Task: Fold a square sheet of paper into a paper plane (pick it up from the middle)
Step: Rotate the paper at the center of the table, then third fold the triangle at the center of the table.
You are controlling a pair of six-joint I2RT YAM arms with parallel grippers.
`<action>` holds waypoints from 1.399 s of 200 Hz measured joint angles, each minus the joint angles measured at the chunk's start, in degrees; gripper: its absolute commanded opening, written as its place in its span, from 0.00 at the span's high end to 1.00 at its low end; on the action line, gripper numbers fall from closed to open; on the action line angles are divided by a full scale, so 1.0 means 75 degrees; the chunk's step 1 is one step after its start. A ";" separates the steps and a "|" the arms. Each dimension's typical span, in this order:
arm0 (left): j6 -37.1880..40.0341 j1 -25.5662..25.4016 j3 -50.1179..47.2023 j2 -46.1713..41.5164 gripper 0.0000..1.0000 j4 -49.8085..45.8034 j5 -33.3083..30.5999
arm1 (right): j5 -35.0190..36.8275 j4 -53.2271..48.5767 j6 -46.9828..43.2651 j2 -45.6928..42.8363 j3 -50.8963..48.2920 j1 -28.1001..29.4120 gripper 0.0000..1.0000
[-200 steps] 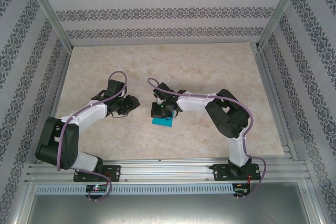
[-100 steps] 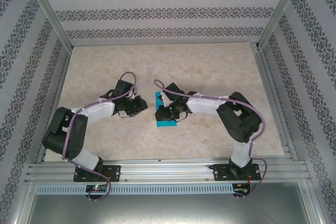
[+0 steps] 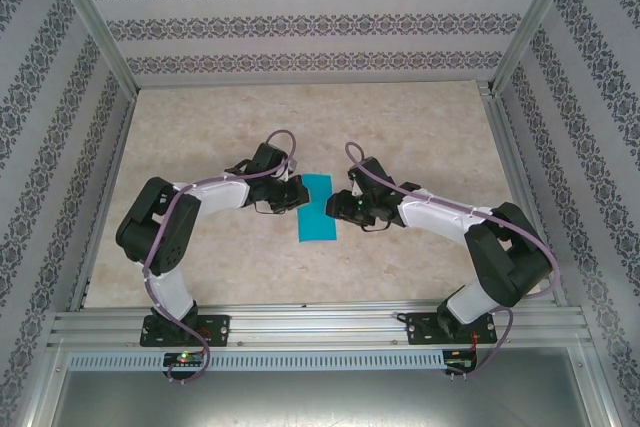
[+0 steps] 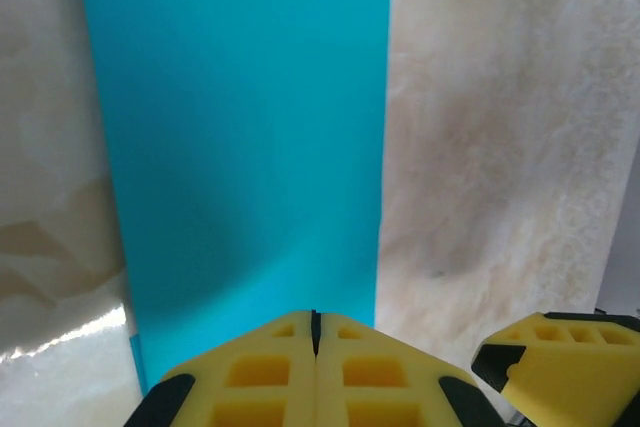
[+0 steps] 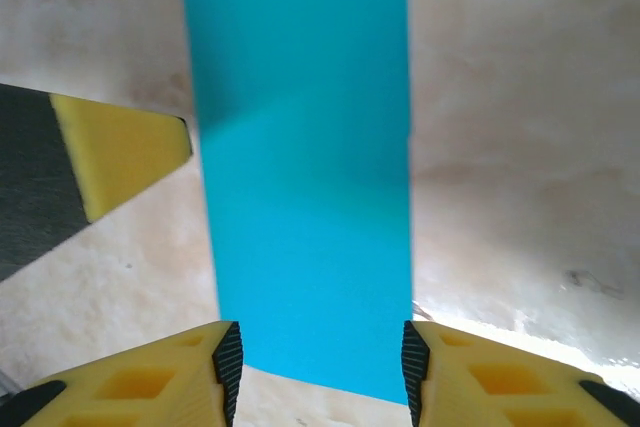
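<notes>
Paper [image 3: 318, 209] lies between left end effector [image 3: 296, 195] and right end effector [image 3: 336, 206].

The walls [image 3: 300, 27] are white, with grey flower stripes running across them. The table [image 3: 420, 127] is pale tan with cloudy marks like stone, and it shines a little in the light. Silver posts [image 3: 92, 17] stand at the back corners. A silver rail [image 3: 320, 322] runs along the near edge, and a grey panel [image 3: 320, 397] lies below it.

Paper [image 3: 318, 208] lies between left gripper [image 3: 295, 195] and right gripper [image 3: 336, 209], perhaps touching.
</notes>
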 measured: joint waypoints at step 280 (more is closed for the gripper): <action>0.0510 -0.0125 0.0329 0.0533 1.00 -0.0903 -0.0577 | -0.0047 -0.0152 0.0131 0.0892 0.0029 0.0469 0.65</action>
